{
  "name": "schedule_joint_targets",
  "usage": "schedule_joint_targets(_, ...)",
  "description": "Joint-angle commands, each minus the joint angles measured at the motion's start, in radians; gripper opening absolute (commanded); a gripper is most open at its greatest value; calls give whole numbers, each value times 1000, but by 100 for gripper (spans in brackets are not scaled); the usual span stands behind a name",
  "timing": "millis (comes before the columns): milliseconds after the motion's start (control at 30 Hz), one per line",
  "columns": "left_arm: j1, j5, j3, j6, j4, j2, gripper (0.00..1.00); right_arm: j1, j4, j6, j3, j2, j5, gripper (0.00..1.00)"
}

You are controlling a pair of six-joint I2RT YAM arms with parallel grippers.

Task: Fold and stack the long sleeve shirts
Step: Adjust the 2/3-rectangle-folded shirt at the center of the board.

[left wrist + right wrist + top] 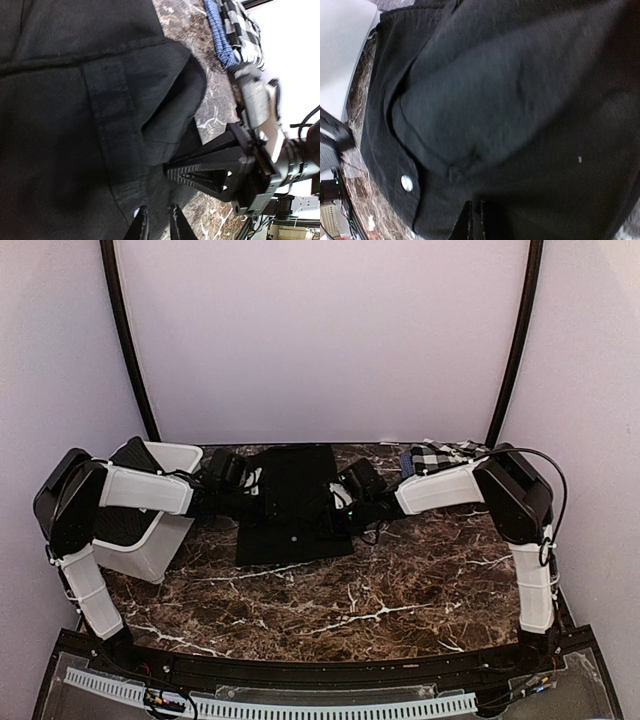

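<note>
Left gripper (158,226): the fingers are drawn close with a thin slit between them and their tips are down on dark cloth. I cannot tell whether any cloth is caught in the slit.
Right gripper (472,222): the fingers are clenched tip to tip and pressed onto the cloth just beside a turned-over flap. A pinch of fabric seems likely, but the bite itself is hidden.
Black shirt (295,480): it lies flat in the middle of the table (400,590) as a rough rectangle, with its sleeves apparently already turned in. The two grippers meet it at opposite side edges, the left arm from the left and the right arm from the right. A silver snap (407,183) shows near the hem.
Checked shirt (240,25): it lies folded at the far right of the table, on top of a blue folded garment, well apart from the black one.
White bin (150,555): it stands at the left beside the left arm. Something dark is inside, too unclear to name.
Step in hand: by my reading, taking hold of both side edges for the next fold of the black shirt. The stack is already begun.
Next move calls for: a sure hold on both sides, the left especially. Then an even lift by both arms together, carrying the cloth over itself without dragging the lower layers askew.
</note>
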Motion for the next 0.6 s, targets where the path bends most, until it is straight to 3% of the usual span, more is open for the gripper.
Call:
schedule_joint_targets(0, -12, 17, -29, -4, 44, 30, 13, -9, 22, 18, 86, 48, 12, 4)
schedule_joint_targets(567, -16, -22, -165, -10, 55, -20, 10, -64, 130, 138, 327, 232, -133, 8)
